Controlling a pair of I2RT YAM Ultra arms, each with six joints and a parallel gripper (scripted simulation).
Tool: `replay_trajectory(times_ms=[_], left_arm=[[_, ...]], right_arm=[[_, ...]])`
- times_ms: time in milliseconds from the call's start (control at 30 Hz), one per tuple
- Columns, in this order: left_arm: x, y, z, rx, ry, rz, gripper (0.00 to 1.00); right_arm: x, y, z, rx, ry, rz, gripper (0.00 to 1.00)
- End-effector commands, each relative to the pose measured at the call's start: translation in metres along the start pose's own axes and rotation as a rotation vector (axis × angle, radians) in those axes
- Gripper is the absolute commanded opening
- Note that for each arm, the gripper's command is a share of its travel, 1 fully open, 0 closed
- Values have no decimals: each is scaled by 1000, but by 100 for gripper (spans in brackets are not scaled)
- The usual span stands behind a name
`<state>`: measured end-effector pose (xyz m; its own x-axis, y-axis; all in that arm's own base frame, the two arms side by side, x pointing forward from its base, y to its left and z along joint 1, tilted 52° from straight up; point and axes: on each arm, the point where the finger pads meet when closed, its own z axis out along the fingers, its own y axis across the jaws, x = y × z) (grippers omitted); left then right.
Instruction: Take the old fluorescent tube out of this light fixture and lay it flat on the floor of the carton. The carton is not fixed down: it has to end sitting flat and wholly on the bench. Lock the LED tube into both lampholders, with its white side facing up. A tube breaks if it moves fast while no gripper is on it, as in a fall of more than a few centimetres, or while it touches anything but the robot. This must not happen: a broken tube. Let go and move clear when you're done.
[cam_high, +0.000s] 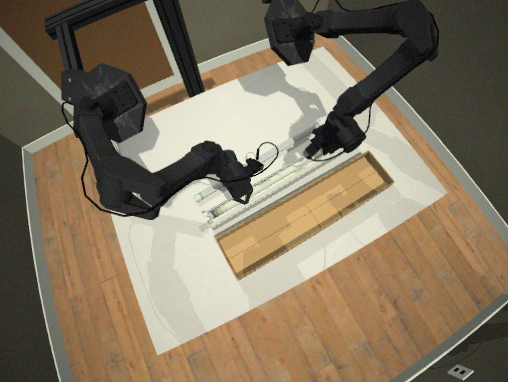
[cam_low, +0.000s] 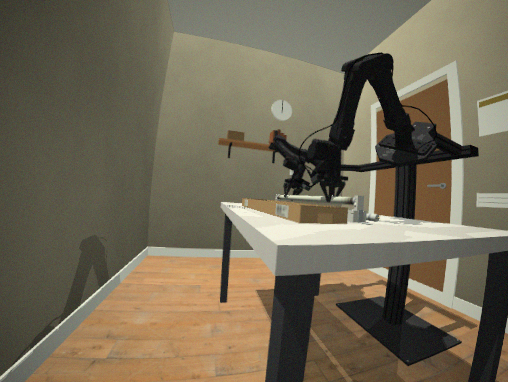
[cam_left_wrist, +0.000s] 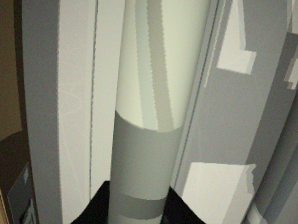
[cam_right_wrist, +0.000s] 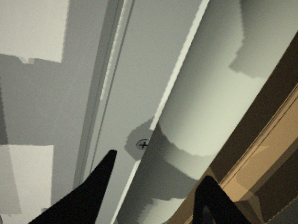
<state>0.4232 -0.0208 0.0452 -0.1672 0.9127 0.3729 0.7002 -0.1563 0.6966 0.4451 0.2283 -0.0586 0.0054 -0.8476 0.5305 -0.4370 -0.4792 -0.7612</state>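
Carton, 1 (cam_high: 228, 260) (cam_low: 320, 215): nearest, flat on the bench (cam_high: 210, 305) (cam_low: 380, 235); card walls, light, unfixed, likely to shift if nudged.

Fixture, 1 (cam_high: 260, 200) (cam_low: 359, 202) (cam_left_wrist: 75, 125) (cam_right_wrist: 145, 75): just beyond the carton, running alongside it.

Old tube, 1 (cam_high: 272, 181) (cam_low: 310, 198) (cam_left_wrist: 150, 160) (cam_right_wrist: 205, 115): in the fixture, not yet in the carton. Judged light, stiff, smooth, brittle; liable to roll or slip in a loose grip. Best held at 2 well-spaced places on the round body, lightly squared across it, and kept level by both arms.

Left end effector, 1 (cam_high: 245, 201) (cam_low: 334, 199) (cam_left_wrist: 140, 200): narrow, holding the old tube, 1 finger to each side, towards its left part.

Right end effector, 1 (cam_high: 309, 156) (cam_low: 292, 194) (cam_right_wrist: 160, 167): parted, holding nothing, low by the tube's right part; should close before any lift.

LED tube, 1 (cam_high: 283, 145) (cam_left_wrist: 280, 175): farthest, beyond the fixture, uninstalled. Probably stiff and equally fragile; white side must finish upward.
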Motion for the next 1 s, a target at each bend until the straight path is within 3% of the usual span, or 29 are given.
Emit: replay_trajectory(times_ms=[0,100,133,733,867,967], left_arm=[[-10,22,-10,-57,-34,-10,11],[-10,22,-10,-57,-34,-10,11],[-10,22,-10,-57,-34,-10,11],[-10,22,-10,-57,-34,-10,11],[-11,12,-8,-21,-32,-2,11],[-12,6,-5,5,-31,10,11]], right_arm=[[-17,-1,-6,6,-37,-25,49],[-17,-1,-6,6,-37,-25,49],[-17,-1,-6,6,-37,-25,11],[-15,7,-8,-6,-38,-34,11],[-10,-21,-10,24,-36,16,11],[-12,-16,-9,6,-36,8,11]])
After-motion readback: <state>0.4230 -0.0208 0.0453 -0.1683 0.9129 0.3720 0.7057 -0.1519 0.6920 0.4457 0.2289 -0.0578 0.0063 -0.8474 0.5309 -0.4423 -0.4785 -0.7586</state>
